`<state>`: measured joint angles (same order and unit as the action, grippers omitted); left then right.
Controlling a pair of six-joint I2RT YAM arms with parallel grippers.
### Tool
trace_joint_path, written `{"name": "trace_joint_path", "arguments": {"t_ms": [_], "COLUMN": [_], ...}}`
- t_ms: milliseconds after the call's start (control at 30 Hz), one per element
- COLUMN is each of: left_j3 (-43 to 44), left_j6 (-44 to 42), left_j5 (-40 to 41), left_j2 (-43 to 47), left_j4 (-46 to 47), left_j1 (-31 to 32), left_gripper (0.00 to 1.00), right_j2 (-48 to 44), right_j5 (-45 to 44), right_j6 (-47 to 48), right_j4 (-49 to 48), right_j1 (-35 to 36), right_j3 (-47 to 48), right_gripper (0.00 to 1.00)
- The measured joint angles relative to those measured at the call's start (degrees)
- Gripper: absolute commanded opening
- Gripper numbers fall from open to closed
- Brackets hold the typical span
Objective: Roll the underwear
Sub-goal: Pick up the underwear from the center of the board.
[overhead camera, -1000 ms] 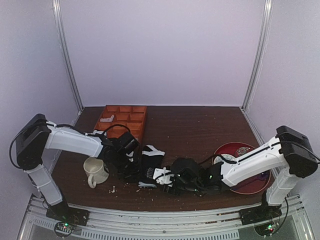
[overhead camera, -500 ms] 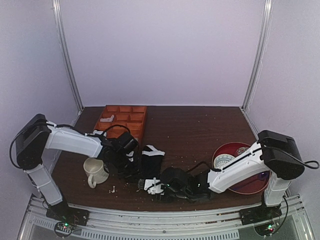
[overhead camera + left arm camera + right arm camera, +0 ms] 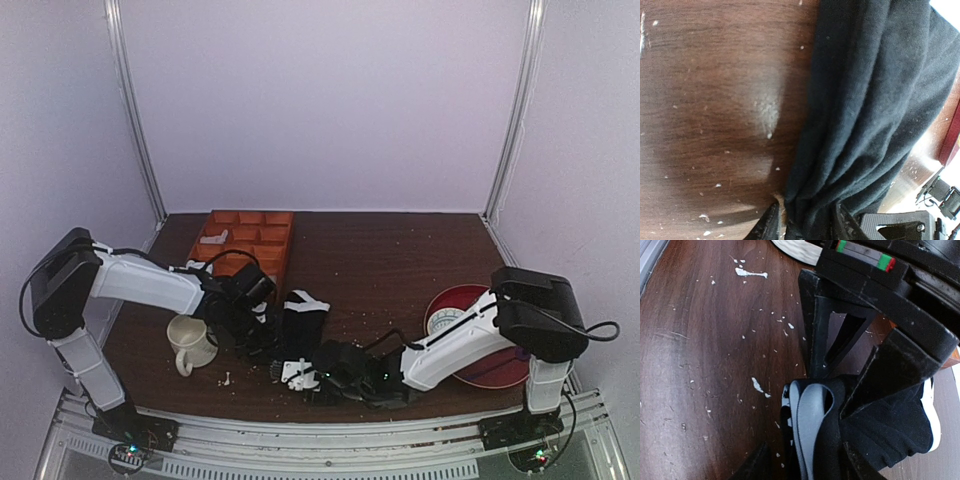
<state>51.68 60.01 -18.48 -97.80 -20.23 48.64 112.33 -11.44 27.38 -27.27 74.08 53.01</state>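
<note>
Fingers first. Top view: left gripper (image 3: 250, 322) sits low on the bench (image 3: 380, 260) just right of the mug (image 3: 190, 343), against the black underwear (image 3: 303, 325). Right gripper (image 3: 308, 374) reaches in from the right, low at the garment's near end. Finger state of either not readable from here. Orange tray (image 3: 250, 242) behind, red bowl (image 3: 480, 335) at right, both well apart from the work.

Left wrist view: left fingers (image 3: 771, 225) pinch a gathered bunch of the black cloth (image 3: 865, 100) at the bottom edge; the rest fans away flat over the wood.

Right wrist view: right fingers (image 3: 757, 462) straddle a folded loop of waistband (image 3: 812, 425), grey inner face showing; closing on it, by my judgement, but contact is not clear. The left gripper's black body crowds in directly above.

Risks: the two grippers stand very close, so a collision is likely if either shifts. A thin pinch may slip, and the cloth would spring loose instead of rolling.

Hidden: right fingertips cut off by the frame edge.
</note>
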Motion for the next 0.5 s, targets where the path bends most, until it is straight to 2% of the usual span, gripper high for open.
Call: {"name": "trace_joint_path", "arguments": {"t_ms": [133,333,400,500], "left_j3": [-0.1,-0.4,-0.6,-0.7], "left_j6": [0.0,0.0,0.0,0.0], "left_j5": [-0.2,-0.5,-0.6,-0.6], "left_j2": [0.0,0.2,0.4,0.4], "left_j4": [0.1,0.4,0.5,0.5], "left_j1": [-0.2,-0.3,-0.3,-0.3], "left_gripper": [0.5,0.5,0.5,0.5], "right_j2": [1.1,2.2,2.3,2.8], "right_j5": [-0.9,-2.4,-2.8,-3.3], "right_j6": [0.7,0.8,0.7,0.7], "right_j4": [-1.3,-1.8,-2.0,-1.4], "right_j1": [0.0,-0.1,-0.1,-0.2], "right_j3": [0.4,1.2,1.2,1.8], "right_gripper": [0.35,0.31,0.27,0.16]}}
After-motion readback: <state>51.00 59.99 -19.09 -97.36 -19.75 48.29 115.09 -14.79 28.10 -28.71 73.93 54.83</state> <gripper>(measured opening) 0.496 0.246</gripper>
